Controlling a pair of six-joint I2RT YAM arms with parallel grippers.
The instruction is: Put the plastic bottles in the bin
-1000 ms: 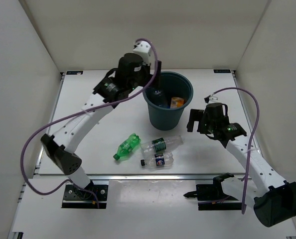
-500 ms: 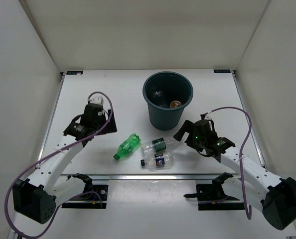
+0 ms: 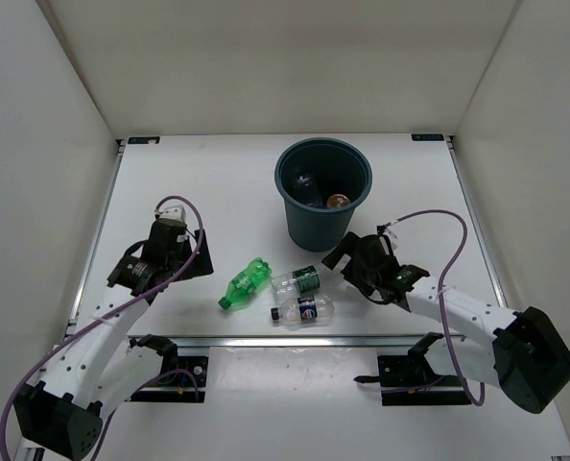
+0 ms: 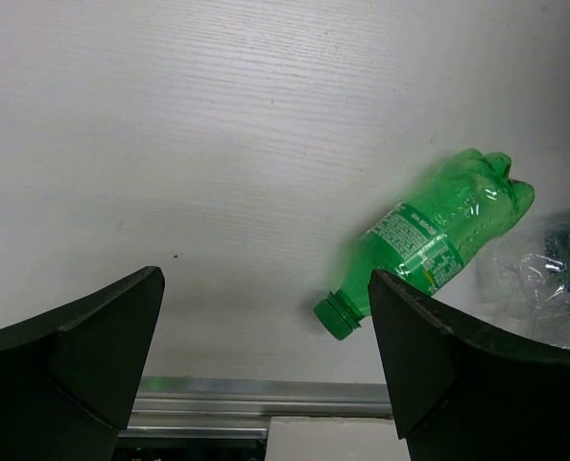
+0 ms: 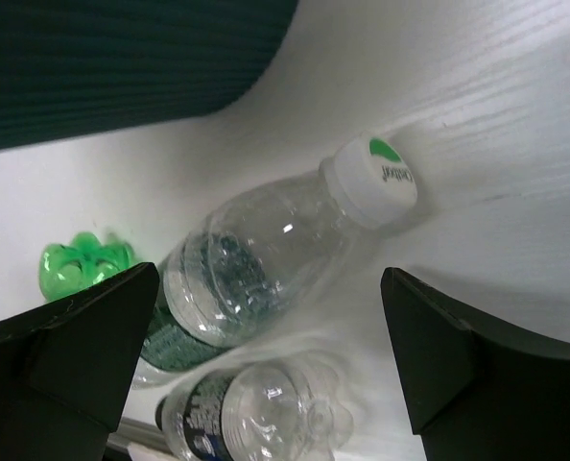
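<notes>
Both my claws, spread wide and empty, hung low beside three plastic bottles lying on the white table (image 3: 218, 192).
I judged this the reaching step. My right claw (image 3: 341, 257) faced the clear crinkled plastic bottle with a dark green label and white cap (image 5: 256, 259), which lay on its side at 6 o'clock of the dark teal round plastic bin (image 3: 319, 226). The bin already held an orange bottle (image 3: 339, 201). My left claw (image 4: 266, 327) looked toward the green plastic bottle (image 4: 424, 240) at its 3 o'clock. A clear blue-labelled bottle (image 3: 302, 308) lay nearest me. Next, each claw needed to straddle its bottle, then pinch.
</notes>
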